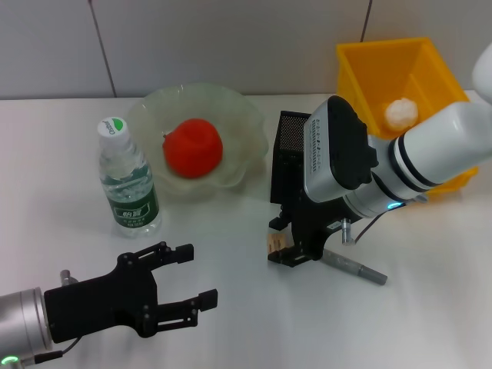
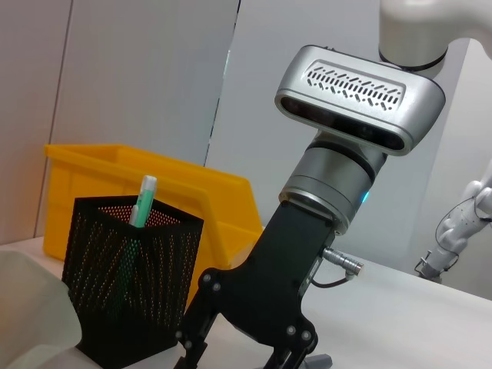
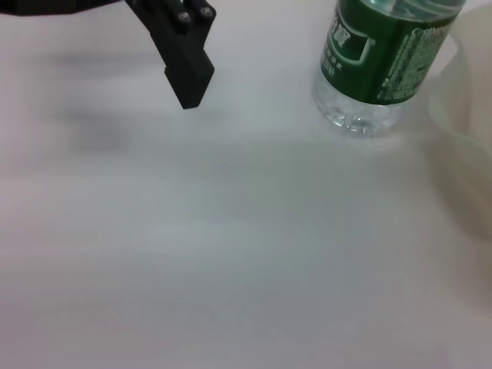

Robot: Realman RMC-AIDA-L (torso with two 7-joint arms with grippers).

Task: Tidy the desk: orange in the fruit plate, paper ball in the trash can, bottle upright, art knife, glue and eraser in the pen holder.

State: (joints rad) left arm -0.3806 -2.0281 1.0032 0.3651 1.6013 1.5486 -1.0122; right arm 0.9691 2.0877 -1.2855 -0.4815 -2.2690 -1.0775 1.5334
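black pen holder [image 2: 131, 288], yellow bin [image 2: 161, 196], right pincer [image 2: 250, 350]

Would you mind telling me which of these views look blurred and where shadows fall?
Right wrist view: the table is smeared into streaks, though the bottle stays fairly crisp. Head view: sharp, with a soft shadow under the right gripper. Left wrist view: the pen holder is in focus.

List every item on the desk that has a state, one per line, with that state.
orange: in the fruit plate
bottle: upright, capped
paper ball: in the yellow trash can
pen holder: upright, glue inside
art knife: flat on the desk
eraser: at the right hand
left hand: open, empty
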